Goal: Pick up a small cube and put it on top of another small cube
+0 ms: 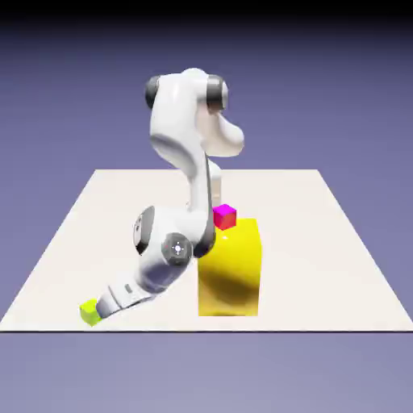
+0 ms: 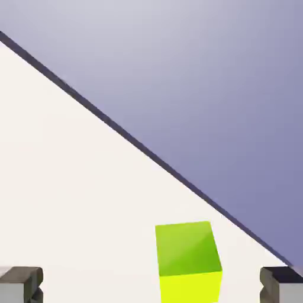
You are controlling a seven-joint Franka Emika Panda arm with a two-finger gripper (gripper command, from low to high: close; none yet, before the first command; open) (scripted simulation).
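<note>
- The small lime cube (image 1: 89, 311) sits on the counter (image 1: 339, 266) close to the front edge, near the front corner on the exterior view's left.
- The white arm (image 1: 181, 153) bends down from the far side of the counter and stretches low toward that corner, its hand tilted steeply and reaching the lime cube.
- In the exterior view the pincer (image 1: 98, 310) is at the cube; the hand's body hides its tips there, so contact cannot be judged from that view.
- In the hand view the pincer (image 2: 151, 284) stands wide open: one grey fingertip (image 2: 21, 283) shows at the bottom left and the other at the bottom right, well apart.
- The lime cube (image 2: 188, 260) lies between the two tips in the hand view, nearer the right one, and touches neither; pale counter shows on both sides of it.
- The cube's top face and one brighter side face show in the hand view, cut by the picture's bottom edge.
- Beyond the cube the hand view shows the counter's dark edge (image 2: 148, 155) running diagonally, with the blue-violet backdrop past it.
- A tall yellow block (image 1: 231, 270) stands upright near the middle of the counter, toward the front edge, well apart from the lime cube.
- A small magenta cube (image 1: 224, 215) sits on the yellow block's top, toward the far side.
</note>
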